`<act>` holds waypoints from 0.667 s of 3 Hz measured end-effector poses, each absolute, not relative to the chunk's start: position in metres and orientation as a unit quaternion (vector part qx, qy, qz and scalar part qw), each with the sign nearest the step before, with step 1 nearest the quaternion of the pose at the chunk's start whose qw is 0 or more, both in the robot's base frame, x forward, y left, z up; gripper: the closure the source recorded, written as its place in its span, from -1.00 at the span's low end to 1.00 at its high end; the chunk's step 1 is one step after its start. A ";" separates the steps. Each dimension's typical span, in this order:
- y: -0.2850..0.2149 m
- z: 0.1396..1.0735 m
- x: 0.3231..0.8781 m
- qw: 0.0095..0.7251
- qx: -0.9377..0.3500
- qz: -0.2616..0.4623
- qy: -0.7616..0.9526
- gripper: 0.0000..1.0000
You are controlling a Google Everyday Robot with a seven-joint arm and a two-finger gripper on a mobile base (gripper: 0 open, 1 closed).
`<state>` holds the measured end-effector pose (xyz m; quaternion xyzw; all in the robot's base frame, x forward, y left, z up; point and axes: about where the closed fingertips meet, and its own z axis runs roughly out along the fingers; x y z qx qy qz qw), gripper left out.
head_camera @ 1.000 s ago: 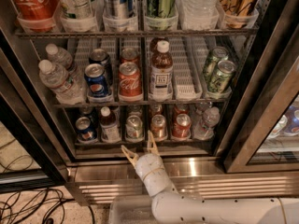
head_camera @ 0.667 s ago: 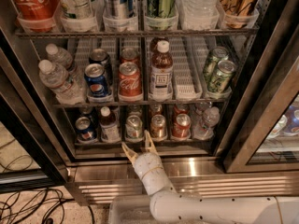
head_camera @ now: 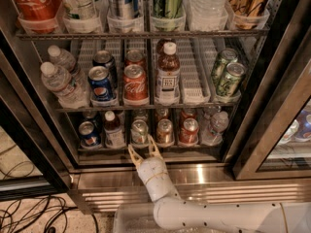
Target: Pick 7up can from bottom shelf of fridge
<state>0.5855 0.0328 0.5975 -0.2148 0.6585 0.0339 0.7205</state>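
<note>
The 7up can point(head_camera: 139, 131), silvery with green print, stands at the front of the bottom shelf point(head_camera: 199, 147) of the fridge point(head_camera: 209, 174), third lane from the left. My gripper point(head_camera: 141, 145) is open. It points up into the fridge just below and in front of the can. One finger point(head_camera: 131, 152) is left of the can's base and the other is at its lower right. The fingers are close to the can but not closed on it.
On the bottom shelf a Pepsi can point(head_camera: 89, 134) and a small bottle point(head_camera: 114, 131) stand left of the 7up can. A copper-coloured can point(head_camera: 164, 131), a red can point(head_camera: 189, 131) and a water bottle point(head_camera: 214, 128) stand right. Dark door frames flank the opening. Cables point(head_camera: 29, 215) lie on the floor.
The gripper has crept slightly forward toward the bottom shelf. The fingers stay open. The cans have not moved.
</note>
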 end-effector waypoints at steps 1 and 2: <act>0.033 0.598 0.590 0.725 -0.213 0.026 0.654 -0.28; 0.032 0.597 0.595 0.729 -0.209 0.016 0.651 -0.34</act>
